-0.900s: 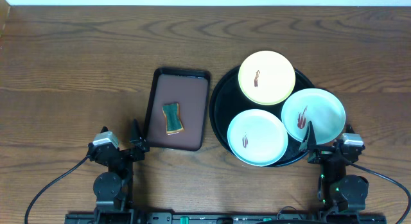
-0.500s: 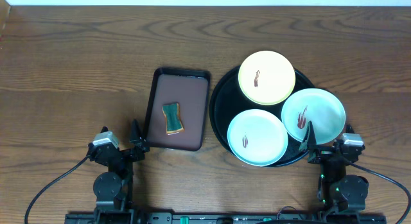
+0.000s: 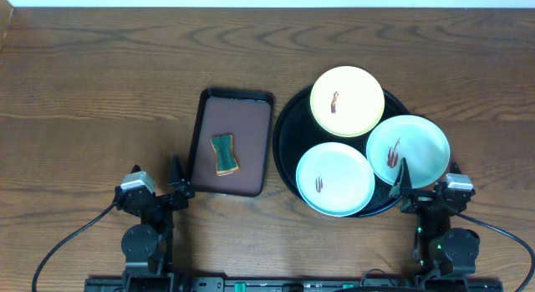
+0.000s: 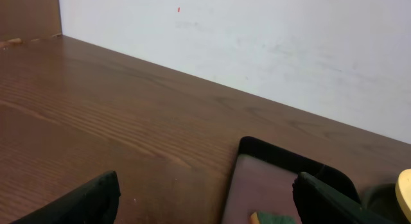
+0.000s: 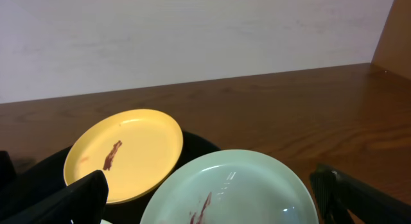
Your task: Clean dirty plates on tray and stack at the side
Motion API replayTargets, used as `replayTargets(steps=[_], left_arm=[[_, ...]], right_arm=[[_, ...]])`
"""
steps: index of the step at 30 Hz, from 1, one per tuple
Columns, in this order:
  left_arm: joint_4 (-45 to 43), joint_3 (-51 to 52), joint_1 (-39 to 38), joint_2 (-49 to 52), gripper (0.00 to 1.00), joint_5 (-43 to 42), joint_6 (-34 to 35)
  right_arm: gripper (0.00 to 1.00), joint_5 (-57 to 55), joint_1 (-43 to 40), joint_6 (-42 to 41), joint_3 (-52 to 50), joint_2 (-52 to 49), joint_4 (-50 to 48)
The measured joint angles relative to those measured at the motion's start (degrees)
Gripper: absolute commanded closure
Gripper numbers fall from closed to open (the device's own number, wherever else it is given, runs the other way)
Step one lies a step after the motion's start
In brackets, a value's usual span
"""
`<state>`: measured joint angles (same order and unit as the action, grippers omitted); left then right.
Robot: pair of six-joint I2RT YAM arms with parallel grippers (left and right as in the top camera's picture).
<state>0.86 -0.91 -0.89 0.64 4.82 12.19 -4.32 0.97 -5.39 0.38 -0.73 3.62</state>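
Surface: brown wood-grain table (image 3: pixel 100 83) with a plain pale wall (image 4: pixel 257 31) behind it.
Progress: judged to be at the start. No plate is wiped and no stack exists at the side.
Remaining: wipe all three plates, then lift each off and stack them beside the tray.
Black tray (image 3: pixel 286 133): round with a raised rim, on the right half of the table. It holds all three dirty plates.
Yellow plate (image 3: pixel 347 100): at the far side of the tray, with a red-brown smear near its centre.
Near mint plate (image 3: pixel 334 179): at the front left of the tray, smeared at its centre.
Right mint plate (image 3: pixel 408 150): smeared. Its outer edge reaches past the tray rim, just ahead of the right arm.
Brown tray (image 3: pixel 251 125): rectangular, just beside the black tray on its left. It holds one green-and-tan sponge (image 3: pixel 223 153).
Left fingers (image 4: pixel 90 201): spread apart and holding nothing, near the front corner of the brown tray.
Right fingers (image 5: pixel 70 198): spread apart and holding nothing, facing the right mint plate.
Next step (judgement): take the sponge.
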Motion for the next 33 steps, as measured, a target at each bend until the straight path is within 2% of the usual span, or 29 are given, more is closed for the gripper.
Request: replayTargets(steps=[11,19,23,28,30,33], left_arm=[[-0.02,-0.02,0.0,0.0,0.13,-0.72,0.02],[-0.04,-0.15,0.0,0.0,0.13,-11.76,2.82],[-2.34,-0.59,0.0,0.52,0.13,-14.8,4.83],[-1.84,-12.11,0.0,8.72,0.13,-16.37,5.79],[1.92,-21.0,0.0,15.98,0.13,-16.96,5.86],[12.57,-35.78,0.0,29.4,0.13,-18.47,6.01]], right_arm=[[0.01,0.0,0.0,0.0,0.0,0.0,0.0],[0.01,6.84,0.0,-7.21,0.0,-0.07,-0.83],[0.01,15.06,0.0,-7.85,0.46,-0.46,-9.57],[0.01,19.41,0.0,-6.08,10.75,-4.96,-4.68],[0.01,21.51,0.0,-2.89,20.33,-12.13,4.63],[0.01,22.8,0.0,-1.07,32.04,-22.84,17.22]])
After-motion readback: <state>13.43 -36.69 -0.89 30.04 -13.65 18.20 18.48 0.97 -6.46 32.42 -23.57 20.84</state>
